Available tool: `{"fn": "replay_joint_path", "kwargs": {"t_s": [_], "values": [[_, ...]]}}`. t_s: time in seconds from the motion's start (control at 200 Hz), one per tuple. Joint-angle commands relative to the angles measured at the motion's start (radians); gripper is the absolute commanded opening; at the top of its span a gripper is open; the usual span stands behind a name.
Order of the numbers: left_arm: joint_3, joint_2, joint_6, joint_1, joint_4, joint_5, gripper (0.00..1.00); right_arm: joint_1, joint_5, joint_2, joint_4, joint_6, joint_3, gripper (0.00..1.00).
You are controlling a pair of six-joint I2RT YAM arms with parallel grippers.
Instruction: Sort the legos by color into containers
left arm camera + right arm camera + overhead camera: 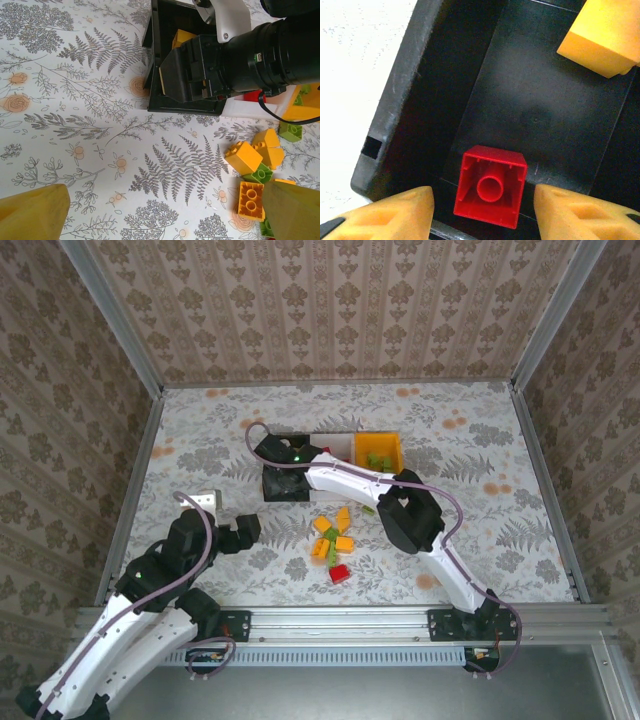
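**Tending a red brick inside the black bin**

Working over the flower-printed table (480, 440). Hovering the left hand (165, 207), spread wide, above bare table beside the loose pile of red, green and yellow-orange plastic bricks (343, 543). Holding the right hand (484, 202) down inside the black rectangular plastic bin (405, 90), fingers (395, 212) partly spread, flanking but not touching the small red plastic brick (491, 187) sitting hollow-side up near a yellow-orange brick (600, 40). Judging it light, rigid and slick; pinching two flat opposite walls probably being safest.
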Motion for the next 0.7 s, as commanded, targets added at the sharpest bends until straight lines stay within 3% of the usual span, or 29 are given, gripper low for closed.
{"fn": "replay_joint_path", "kwargs": {"t_s": [0.0,0.305,0.695], "values": [[0.012,-0.012,0.012,0.006,-0.021,0.009,1.0,0.001,0.033,0.049,-0.043,-0.004,0.023,0.53],[0.009,-0.011,0.006,0.006,-0.022,0.013,1.0,0.0,0.059,0.057,-0.058,-0.013,0.047,0.4],[0.007,-0.01,0.002,0.008,-0.021,0.017,1.0,-0.003,0.075,0.003,0.0,-0.038,0.048,0.35]]}}
